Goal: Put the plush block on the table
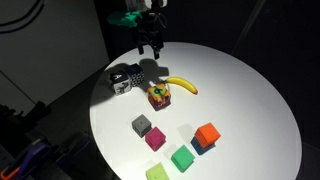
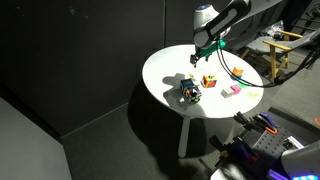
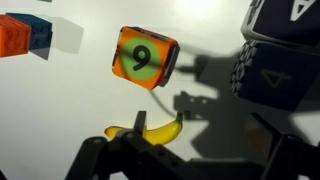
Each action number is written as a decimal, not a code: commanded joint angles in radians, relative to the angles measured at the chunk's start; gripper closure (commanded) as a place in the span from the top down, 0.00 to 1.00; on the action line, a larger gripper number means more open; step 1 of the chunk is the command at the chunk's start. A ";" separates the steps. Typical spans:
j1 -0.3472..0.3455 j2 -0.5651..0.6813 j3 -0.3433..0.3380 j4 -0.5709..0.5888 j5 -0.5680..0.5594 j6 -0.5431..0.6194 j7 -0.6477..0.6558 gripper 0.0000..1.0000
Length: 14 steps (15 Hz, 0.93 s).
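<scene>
A small, soft plush block with orange, red and green faces rests on the large round white table. It sits about mid-top, somewhat closer to the far edge than to the near edge in an exterior view. In the wrist view the plush block shows a green face with a dark figure 9 framed in orange.

Nothing grips it. The black Robotiq gripper hangs in the air over the table's far edge, well apart from the block, and its shadow falls on the white top between them. In the wrist view the gripper has its two dark fingers spread wide with nothing between them. The block lies out ahead of them, beyond a yellow banana.

The banana lies just beside the block. A black-and-white patterned block stands on the block's opposite side, near the table's edge. Toward the near edge sit a grey cube, a magenta cube, a green cube and a plain orange cube.
</scene>
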 commanded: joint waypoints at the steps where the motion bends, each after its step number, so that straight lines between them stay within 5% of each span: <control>1: -0.004 -0.095 0.044 -0.084 0.051 -0.015 -0.045 1.00; 14: 0.016 -0.348 0.125 -0.241 0.157 -0.154 -0.068 1.00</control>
